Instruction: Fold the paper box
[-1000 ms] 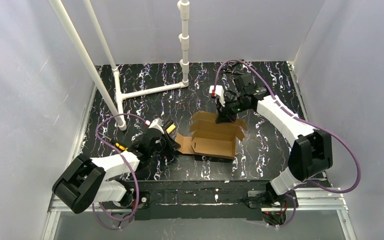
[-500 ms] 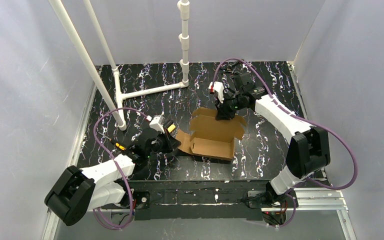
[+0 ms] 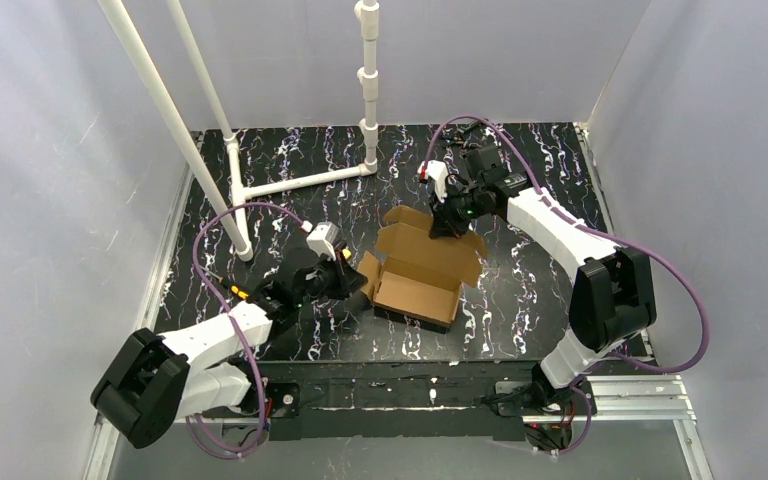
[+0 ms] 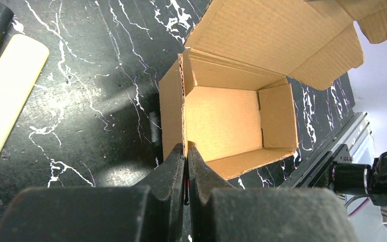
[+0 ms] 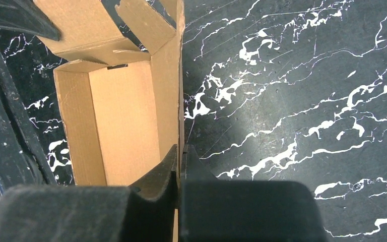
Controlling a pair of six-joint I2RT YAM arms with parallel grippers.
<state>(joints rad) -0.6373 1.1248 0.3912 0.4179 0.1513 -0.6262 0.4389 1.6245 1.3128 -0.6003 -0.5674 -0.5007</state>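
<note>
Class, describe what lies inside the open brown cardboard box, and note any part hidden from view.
Nothing: the brown cardboard box shows only its bare floor and walls. The left gripper and right gripper, pinching a wall and the raised lid, cover small edge strips.

So the paper box (image 3: 418,275) sits roughly in the middle of the counter (image 3: 540,190), open side up. On its left wall sits the left tool (image 4: 186,151), pinched onto it, and the right tool (image 5: 179,154) pinches the raised lid. The pipe frame (image 3: 300,182) stands behind, off left. The flat stick (image 4: 7,96) lies left of the box.
</note>
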